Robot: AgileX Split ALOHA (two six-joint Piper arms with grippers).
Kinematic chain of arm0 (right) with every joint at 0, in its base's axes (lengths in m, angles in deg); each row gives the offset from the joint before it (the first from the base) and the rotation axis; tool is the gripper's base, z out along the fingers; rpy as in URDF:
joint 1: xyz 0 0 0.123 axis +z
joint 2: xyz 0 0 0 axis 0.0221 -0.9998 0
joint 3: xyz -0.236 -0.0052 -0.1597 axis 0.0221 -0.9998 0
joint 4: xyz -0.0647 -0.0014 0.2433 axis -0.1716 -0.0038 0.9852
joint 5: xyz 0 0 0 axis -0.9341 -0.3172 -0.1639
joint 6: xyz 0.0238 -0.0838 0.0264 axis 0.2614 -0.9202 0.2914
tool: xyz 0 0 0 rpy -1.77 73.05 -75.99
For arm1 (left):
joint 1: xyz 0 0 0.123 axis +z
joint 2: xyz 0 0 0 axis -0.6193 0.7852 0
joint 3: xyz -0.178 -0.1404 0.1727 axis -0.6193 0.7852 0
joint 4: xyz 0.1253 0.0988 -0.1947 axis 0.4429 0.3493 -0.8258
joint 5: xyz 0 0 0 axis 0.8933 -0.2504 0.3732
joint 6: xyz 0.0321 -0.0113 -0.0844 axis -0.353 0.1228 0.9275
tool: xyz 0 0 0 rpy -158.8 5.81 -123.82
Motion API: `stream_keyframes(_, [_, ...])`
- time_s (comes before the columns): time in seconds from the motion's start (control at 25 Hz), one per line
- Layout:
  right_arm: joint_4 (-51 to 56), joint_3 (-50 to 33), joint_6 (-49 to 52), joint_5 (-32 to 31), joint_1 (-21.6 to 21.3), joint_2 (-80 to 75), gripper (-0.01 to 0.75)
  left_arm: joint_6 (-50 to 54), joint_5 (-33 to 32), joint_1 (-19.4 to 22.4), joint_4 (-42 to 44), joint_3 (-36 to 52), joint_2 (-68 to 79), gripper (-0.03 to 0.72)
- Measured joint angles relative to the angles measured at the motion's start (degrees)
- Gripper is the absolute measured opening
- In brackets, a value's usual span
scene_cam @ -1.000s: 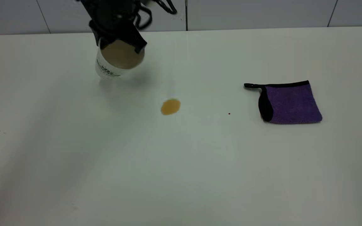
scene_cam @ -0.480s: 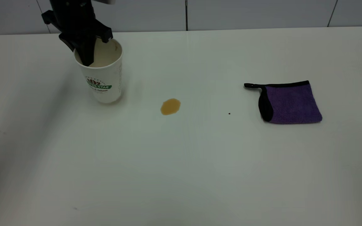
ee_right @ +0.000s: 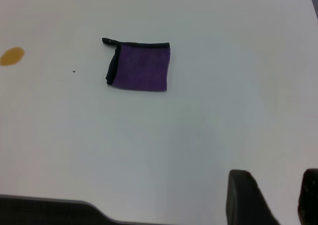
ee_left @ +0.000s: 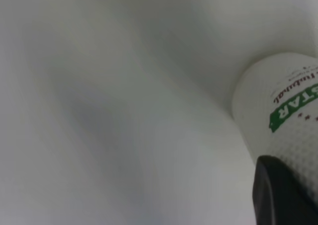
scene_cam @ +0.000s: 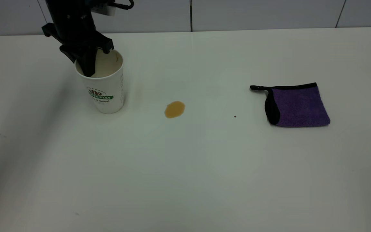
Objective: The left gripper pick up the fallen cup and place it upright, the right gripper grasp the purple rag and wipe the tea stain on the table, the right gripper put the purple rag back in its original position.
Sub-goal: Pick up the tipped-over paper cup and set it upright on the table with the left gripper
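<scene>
Exterior view: the cup [scene_cam: 103, 86] now stands upright on the white table [scene_cam: 185, 167], where a second ago you had it swinging tilted in the air, mouth toward the camera, and half a second ago it was already vertical a touch higher. That suggests the first step is all but done; what remains is to let go. Your left gripper [scene_cam: 87, 58] sits at the rim, one finger reaching down inside the cup and the other outside the wall, pinching it narrowly. The tea stain [scene_cam: 174, 109] lies just beside the cup toward the table's middle, unwiped. The purple rag [scene_cam: 296, 105] lies flat, well apart on the right side, untouched. The right arm does not show in this view.

Left wrist view: you see the cup's logo band [ee_left: 290, 108] close up, with one black finger [ee_left: 280, 192] pressed against the outer wall. The grip looks closed on the wall.

Right wrist view: your right gripper [ee_right: 283, 200] hovers above the table, fingers spread with a clear gap and nothing between them. The rag [ee_right: 140, 67] lies ahead of it, the stain [ee_right: 12, 55] farther off.
</scene>
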Motion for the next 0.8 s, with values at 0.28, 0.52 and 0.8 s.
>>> stream_keyframes(0.28, [0.0,0.0,0.0,0.0,0.0,0.0,0.299,0.2,0.5,0.0,-0.1,0.0,0.3,0.224])
stream_keyframes(0.52, [0.0,0.0,0.0,0.0,0.0,0.0,0.299,0.3,-1.0,0.0,0.0,-0.6,0.1,0.448])
stream_keyframes(0.8, [0.0,0.0,0.0,0.0,0.0,0.0,0.299,0.3,-7.6,0.0,1.4,-5.2,-4.4,0.476])
